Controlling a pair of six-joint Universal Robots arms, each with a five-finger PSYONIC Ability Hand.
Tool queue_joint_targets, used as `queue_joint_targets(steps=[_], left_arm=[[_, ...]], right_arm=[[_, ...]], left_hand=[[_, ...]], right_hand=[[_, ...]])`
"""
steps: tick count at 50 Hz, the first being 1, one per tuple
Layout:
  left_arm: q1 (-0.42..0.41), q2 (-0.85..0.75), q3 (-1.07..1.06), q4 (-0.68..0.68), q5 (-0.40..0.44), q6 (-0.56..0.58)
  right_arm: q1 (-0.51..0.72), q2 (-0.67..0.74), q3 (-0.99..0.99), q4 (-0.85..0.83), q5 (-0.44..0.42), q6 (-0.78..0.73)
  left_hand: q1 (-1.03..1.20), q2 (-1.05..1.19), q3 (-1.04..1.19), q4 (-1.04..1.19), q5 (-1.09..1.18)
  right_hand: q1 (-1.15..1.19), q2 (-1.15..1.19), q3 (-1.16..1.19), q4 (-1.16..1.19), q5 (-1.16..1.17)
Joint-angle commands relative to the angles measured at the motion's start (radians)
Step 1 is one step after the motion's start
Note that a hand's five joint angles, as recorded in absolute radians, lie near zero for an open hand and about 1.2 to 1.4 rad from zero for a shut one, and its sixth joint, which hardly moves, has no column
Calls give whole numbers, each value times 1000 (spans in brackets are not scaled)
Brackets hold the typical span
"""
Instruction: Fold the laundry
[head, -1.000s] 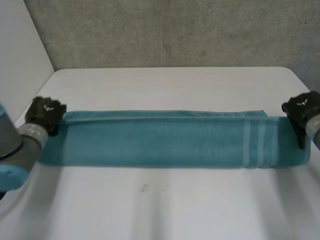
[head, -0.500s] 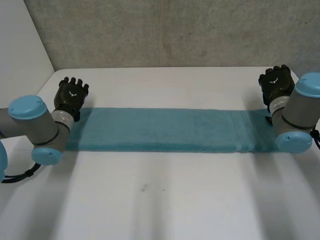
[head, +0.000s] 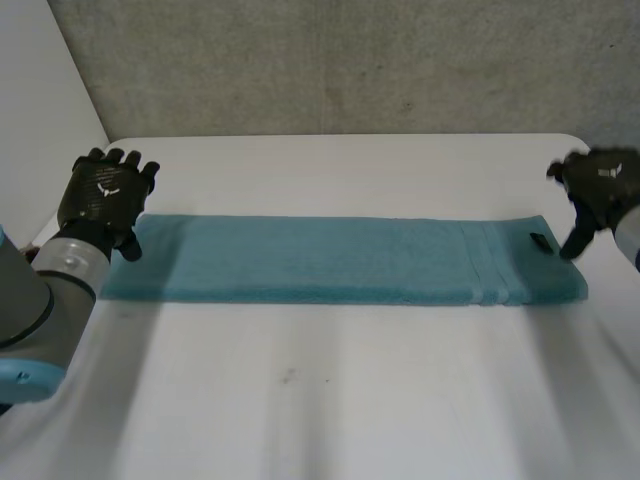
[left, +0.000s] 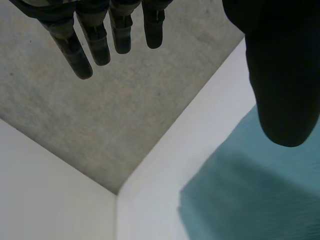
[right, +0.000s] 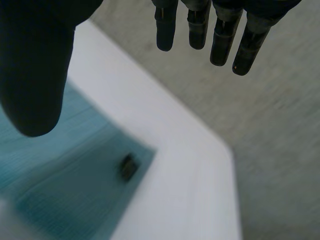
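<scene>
Towel (head: 340, 260): teal, lying flat on the white table (head: 330, 400) as a long narrow strip that runs side to side across the middle, nearer the far edge than the near one. Pale stripes (head: 485, 262) cross it close to its right end, and a small black tag (head: 538, 240) sits on top near the far right corner. Left hand (head: 105, 195): I see it at the towel's far left corner, back of the hand toward the head camera. In its wrist view the fingers (left: 120, 35) are straight and spread, the thumb (left: 282, 85) is held well apart from them, and nothing is between them; the towel's left end lies below the thumb. Right hand (head: 600, 190): at the towel's right end, just beyond the black tag. Its wrist view shows straight fingers (right: 197, 30) and a thumb (right: 35, 75) set wide from them, with no cloth in the grasp and the tag and towel corner lying below the palm. I cannot tell from the head view whether either thumb tip touches the cloth. A grey concrete wall (head: 330, 60) stands behind the table.
</scene>
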Motion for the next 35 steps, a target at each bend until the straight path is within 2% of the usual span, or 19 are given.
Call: queue_joint_targets(steps=[1, 3, 6, 8, 14, 28, 31, 33, 35], left_arm=[[-31, 34, -26, -76, -44, -205], [-38, 24, -25, -101, -79, -292], [-43, 16, -28, -101, -101, -331], [-43, 14, -31, -101, -110, -335], [-43, 16, -49, -92, -133, -345], [-43, 13, -72, -73, -133, -345], [-43, 13, -75, -72, -133, -345], [-45, 13, -75, -72, -133, -345], [-45, 11, -77, -72, -133, -345]], right_arm=[[-70, 24, 87, 50, -45, 19], [-84, 48, 95, 34, -64, 19], [-99, 106, 110, -36, -102, 26], [-113, 130, 128, -110, -114, 31], [-151, 170, 139, -194, -119, 29], [-177, 261, 104, -205, -140, 23], [-177, 265, 99, -205, -140, 20], [-177, 270, 90, -207, -140, 26], [-177, 278, 84, -205, -140, 26]], left_hand=[[-29, -35, -44, -33, -49], [-29, -35, -44, -33, -49], [-29, -35, -44, -33, -49], [-29, -35, -44, -33, -49], [-29, -35, -44, -33, -49], [-29, -35, -44, -33, -49], [-29, -35, -44, -33, -49], [-29, -35, -44, -33, -49], [-29, -35, -44, -33, -49]], right_hand=[[53, 41, 48, 29, 22], [80, 68, 75, 55, 49], [109, 97, 104, 85, 78], [226, 214, 221, 201, 195], [311, 300, 307, 287, 281], [450, 438, 445, 425, 419], [555, 543, 551, 531, 524], [727, 716, 723, 703, 697], [766, 754, 762, 742, 735]])
